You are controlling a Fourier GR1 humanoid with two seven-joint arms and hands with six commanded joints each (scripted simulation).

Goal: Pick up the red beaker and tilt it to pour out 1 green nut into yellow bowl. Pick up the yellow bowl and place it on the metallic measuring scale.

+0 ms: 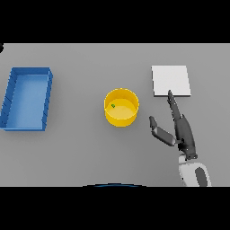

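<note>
A: Where's the round yellow plastic bowl (pixel 121 108)?

B: Mid-bench, upright, one small green nut (pixel 113 106) inside, so the pour looks done. No red beaker in view.

A: And the right robot hand (pixel 177 128)?

B: Open, gripping nothing, fingers straight, thumb spread toward the bowl but apart from it; likely readying a side grasp.

A: The scale?

B: The flat square metallic measuring scale (pixel 170 81) lies beyond the fingertips, nothing between. A blue rectangular tray (pixel 27 99) sits far left on the grey bench (pixel 81 152), out of the way.
</note>
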